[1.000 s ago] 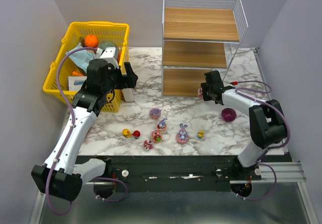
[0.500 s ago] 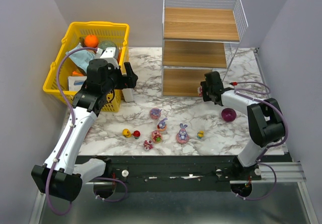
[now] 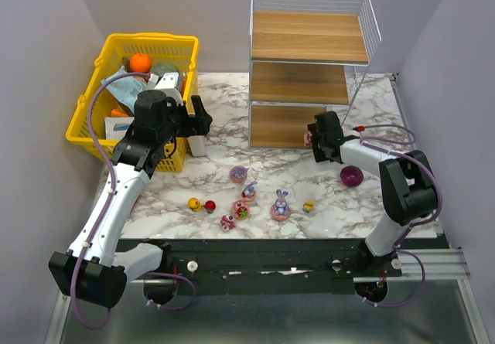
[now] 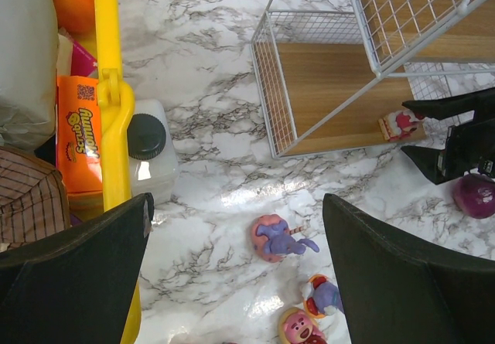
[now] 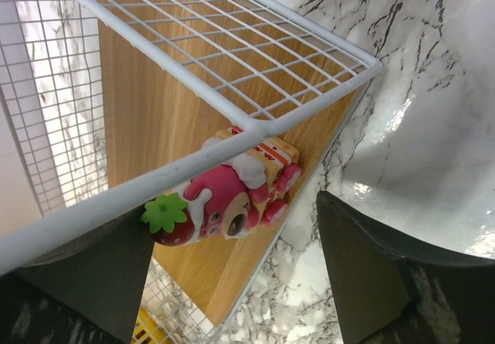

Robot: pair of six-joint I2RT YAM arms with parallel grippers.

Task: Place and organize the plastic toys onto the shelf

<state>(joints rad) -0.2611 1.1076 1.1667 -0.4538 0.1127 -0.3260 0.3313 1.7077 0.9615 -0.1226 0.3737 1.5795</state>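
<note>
The shelf [image 3: 309, 46] stands at the far edge of the marble counter [image 3: 224, 139], right of centre. The step in hand looks like a drop-off at its lowest board. The right gripper [image 3: 313, 137] sits at that board's front right corner, jaws spread and touching nothing. Between them a pink strawberry-bear figurine [image 5: 224, 197] rests on the wood at the very front edge, seemingly tipped on its side. One toy is shelved; the upper two boards are bare.

Next, I judge, the right arm must back straight out, low, since a white wire rail crosses just above the figurine, and then go for another toy.

The yellow basket [image 3: 151, 44] fills the far left corner, with a white bottle [image 4: 147, 147] just beside it. The left gripper [image 3: 199, 117] hovers there, jaws wide and holding nothing. A purple ball [image 3: 351, 176] lies near the right forearm and could be knocked on the way back. Eight toys are scattered toward the near edge, among them a bunny-eared one [image 3: 280, 205] and a small yellow one [image 3: 308, 206], both closest to the right arm.
</note>
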